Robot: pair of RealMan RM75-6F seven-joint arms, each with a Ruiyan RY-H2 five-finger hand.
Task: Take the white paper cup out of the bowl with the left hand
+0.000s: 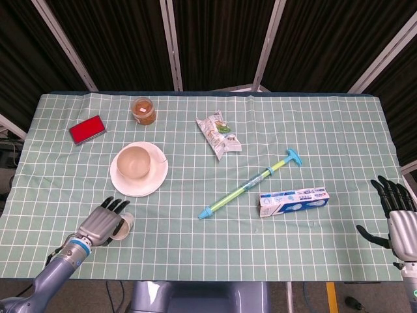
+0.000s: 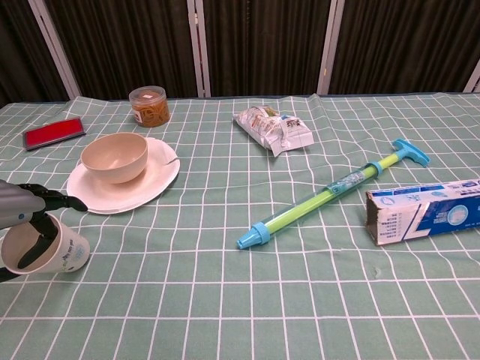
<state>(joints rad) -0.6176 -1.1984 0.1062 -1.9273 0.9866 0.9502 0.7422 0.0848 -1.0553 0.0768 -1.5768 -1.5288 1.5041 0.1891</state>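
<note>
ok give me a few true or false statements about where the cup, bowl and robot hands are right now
1. The white paper cup sits inside the bowl. False: it is out of the bowl, held near the table's front edge.
2. The left robot hand holds the cup. True.
3. The bowl rests on a white plate. True.
4. The right robot hand grips the toothpaste box. False: it holds nothing, fingers apart, off to the box's right.
5. The red card lies on the plate. False: it lies on the cloth, away from the plate.
</note>
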